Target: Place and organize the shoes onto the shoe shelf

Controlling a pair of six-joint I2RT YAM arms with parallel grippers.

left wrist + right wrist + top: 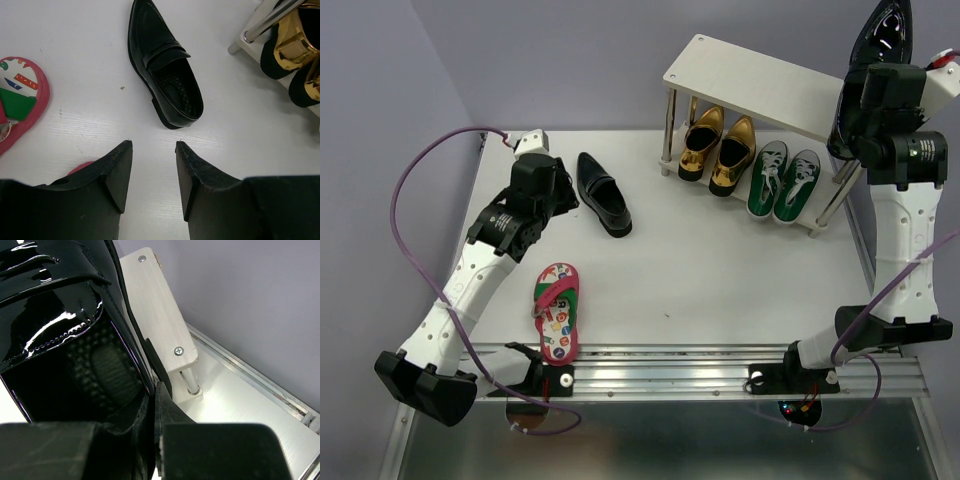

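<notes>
Precariously, we note right gripper (156, 387) pinching raised black loafer (60, 340) by its rim, left gripper (153, 152) agape; swinging could miss shoe shelf (760, 85).

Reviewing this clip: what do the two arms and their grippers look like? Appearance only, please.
The left arm and right arm both have white links, black joint housings and black bases. A purple cable loops beside the left arm, and a second purple cable runs along the right one. The left gripper and right gripper have black wedge-shaped fingers with rough-textured faces.
</notes>
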